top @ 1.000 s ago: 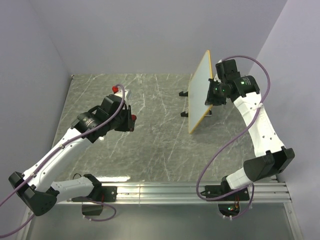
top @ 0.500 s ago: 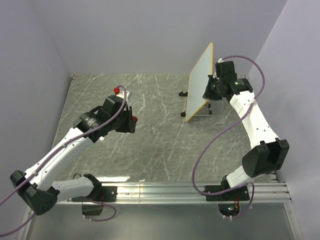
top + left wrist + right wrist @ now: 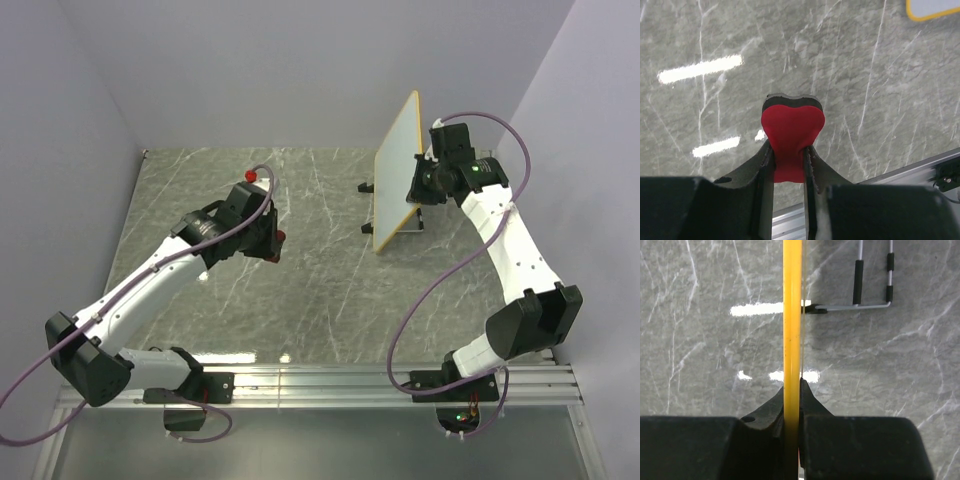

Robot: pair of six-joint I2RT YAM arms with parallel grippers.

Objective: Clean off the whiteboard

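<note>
The whiteboard (image 3: 396, 172), white with a yellow-orange rim, is held on edge above the table at the back right, tilted. My right gripper (image 3: 416, 192) is shut on its right rim. In the right wrist view the yellow rim (image 3: 792, 315) runs straight up from between the right gripper's (image 3: 792, 390) jaws. My left gripper (image 3: 272, 240) is shut on a red eraser (image 3: 279, 237) left of the board, a gap apart. In the left wrist view the eraser (image 3: 792, 130) sticks out of the left gripper (image 3: 788, 157), and a board corner (image 3: 934, 9) shows at the top right.
A wire stand with black feet (image 3: 368, 208) sits on the grey marble table under the board's left side. It also shows in the right wrist view (image 3: 860, 305). Purple walls close in at the back and sides. A metal rail (image 3: 330, 380) runs along the near edge.
My left arm has moved right, towards the board, with the eraser. My right gripper has lowered the whiteboard a little and turned it slightly.
</note>
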